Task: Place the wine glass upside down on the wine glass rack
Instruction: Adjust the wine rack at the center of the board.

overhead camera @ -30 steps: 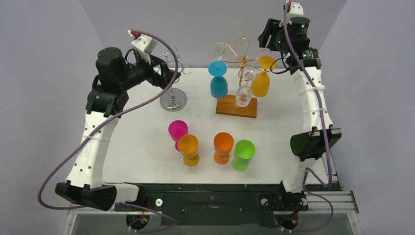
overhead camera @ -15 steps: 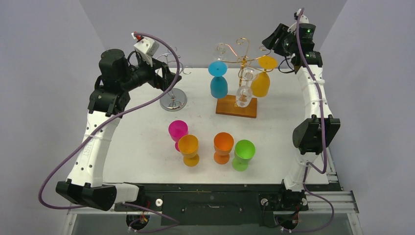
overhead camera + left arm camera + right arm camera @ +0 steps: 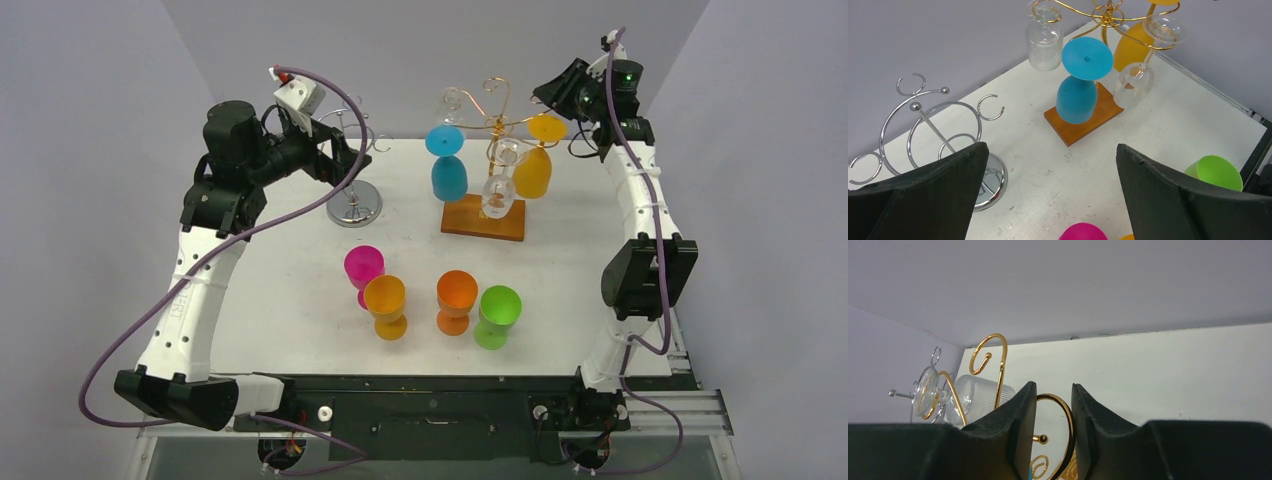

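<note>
The gold wine glass rack (image 3: 495, 118) stands on a wooden base (image 3: 483, 220) at the back of the table. A blue glass (image 3: 446, 165), a yellow glass (image 3: 535, 165) and a clear wine glass (image 3: 499, 190) hang from it upside down. My right gripper (image 3: 556, 93) hovers just right of the rack's top, above the yellow glass's foot. In the right wrist view its jaws (image 3: 1054, 387) stand a narrow gap apart with the rack's gold loop (image 3: 1068, 410) between them. My left gripper (image 3: 1052, 147) is wide open and empty over the silver rack (image 3: 943, 125).
Magenta (image 3: 363, 268), yellow-orange (image 3: 385, 303), orange (image 3: 456, 297) and green (image 3: 498, 312) glasses stand upright in the front middle. A ribbed clear glass (image 3: 1044, 42) hangs at the gold rack's back. The silver rack (image 3: 353, 200) holds no glasses.
My right gripper has moved down toward the yellow glass's foot, and its jaws have narrowed. The yellow glass stays hanging on the rack. The left arm has barely moved.
</note>
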